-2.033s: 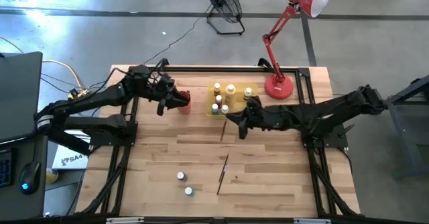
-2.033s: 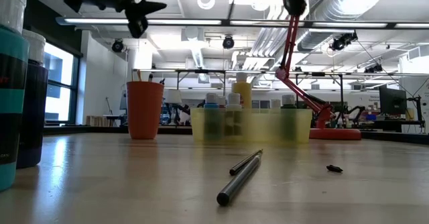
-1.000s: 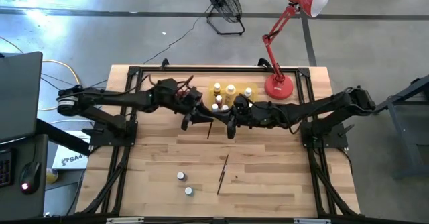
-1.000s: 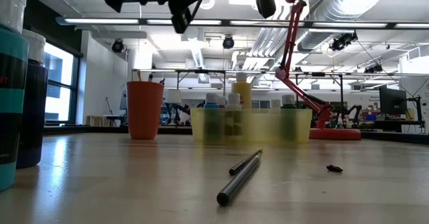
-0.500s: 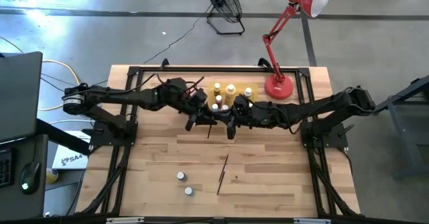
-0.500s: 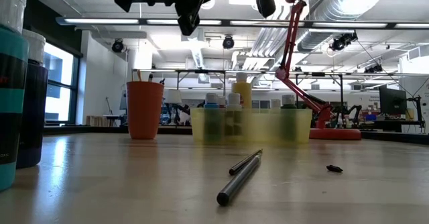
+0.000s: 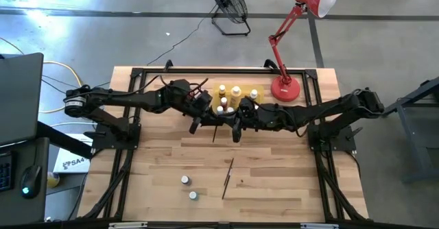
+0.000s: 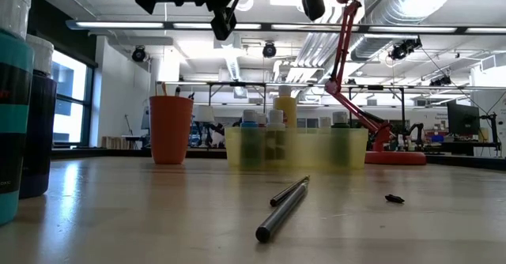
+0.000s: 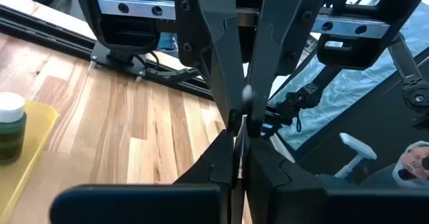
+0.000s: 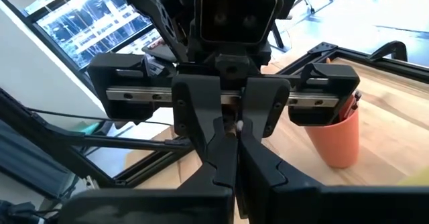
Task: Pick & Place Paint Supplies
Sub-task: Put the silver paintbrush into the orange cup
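Paintbrush (image 7: pixel 215 131) hangs in the air between your two grippers, above the table's (image 7: pixel 274 181) middle and just in front of the yellow tray (image 7: pixel 218 114) of bottles (image 7: pixel 236 91). Its long axis runs roughly front to back, tip dipping toward you. Your left gripper (image 7: pixel 200 119) and right gripper (image 7: pixel 238 124) face each other nose to nose; both have their fingers pressed together, each seemingly pinching the thin handle. It looks like a handover, so the left arm is the nearer one to the red cup (image 8: pixel 171 129), and the right would need to let go first. A second brush (image 7: pixel 227 178) and two bottles (image 7: pixel 188 188) lie further forward on the wood.
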Tool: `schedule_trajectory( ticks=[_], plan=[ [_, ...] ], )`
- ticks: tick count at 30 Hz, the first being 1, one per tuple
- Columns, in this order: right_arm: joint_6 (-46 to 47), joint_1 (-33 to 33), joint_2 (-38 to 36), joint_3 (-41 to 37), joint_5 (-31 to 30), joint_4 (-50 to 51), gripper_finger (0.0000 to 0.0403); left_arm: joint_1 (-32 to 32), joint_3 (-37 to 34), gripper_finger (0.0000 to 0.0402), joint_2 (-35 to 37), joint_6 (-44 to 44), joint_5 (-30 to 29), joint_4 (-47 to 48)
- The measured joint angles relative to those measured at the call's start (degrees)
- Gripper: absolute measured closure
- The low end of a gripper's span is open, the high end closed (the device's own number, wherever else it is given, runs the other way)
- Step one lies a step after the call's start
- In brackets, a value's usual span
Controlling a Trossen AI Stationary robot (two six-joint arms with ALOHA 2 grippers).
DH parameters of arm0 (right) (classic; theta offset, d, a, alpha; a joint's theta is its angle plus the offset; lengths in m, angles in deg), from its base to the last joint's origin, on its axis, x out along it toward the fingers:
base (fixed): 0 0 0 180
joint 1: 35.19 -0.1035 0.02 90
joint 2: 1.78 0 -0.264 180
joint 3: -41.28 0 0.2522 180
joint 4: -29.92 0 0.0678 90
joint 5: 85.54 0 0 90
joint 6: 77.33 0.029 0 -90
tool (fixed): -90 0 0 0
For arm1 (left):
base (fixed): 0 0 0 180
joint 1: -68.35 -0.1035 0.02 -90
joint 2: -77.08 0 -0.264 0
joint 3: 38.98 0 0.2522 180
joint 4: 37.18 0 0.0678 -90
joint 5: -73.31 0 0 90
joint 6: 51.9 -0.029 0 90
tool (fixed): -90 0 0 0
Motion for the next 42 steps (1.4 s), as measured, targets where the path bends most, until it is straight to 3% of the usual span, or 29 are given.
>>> schedule_trajectory(
  ticks=[6, 13, 17, 22, 29, 34, 42],
  plan=[
    [0.9, 0.2, -0.4, 0.0, 2.2, 0.2, 0.0381, 0.0, 0.0, 0.0391, 0.0, -1.2, 0.3, 0.1],
    [1.4, 0.4, -3.1, 0.0, 4.6, 0.0, 0.0316, 0.0, 0.0, 0.0392, 0.7, -3.6, -0.5, -0.2],
    [1.2, 0.4, -6.4, 0.0, 8.5, 2.1, 0.0293, -0.2, -0.1, 0.0392, 3.2, -6.5, -4.0, 1.9],
    [1.5, -1.0, -10.8, 0.0, 11.8, 5.2, 0.0291, -3.1, -0.1, 0.0392, 8.6, -11.4, -8.7, 11.0],
    [1.3, -3.5, -13.1, 0.0, 8.9, 10.0, 0.0305, -8.6, -1.5, 0.0392, 17.4, -15.8, -14.4, 20.3],
    [2.1, -4.8, -13.0, 0.0, 6.4, 13.2, 0.0311, -12.6, -6.0, 0.0392, 24.1, -15.9, -20.2, 20.2],
    [2.6, -6.3, -13.0, 0.0, 1.6, 15.0, 0.0312, -15.1, -18.6, 0.0392, 33.2, -15.4, -34.4, 15.8]
  ],
)
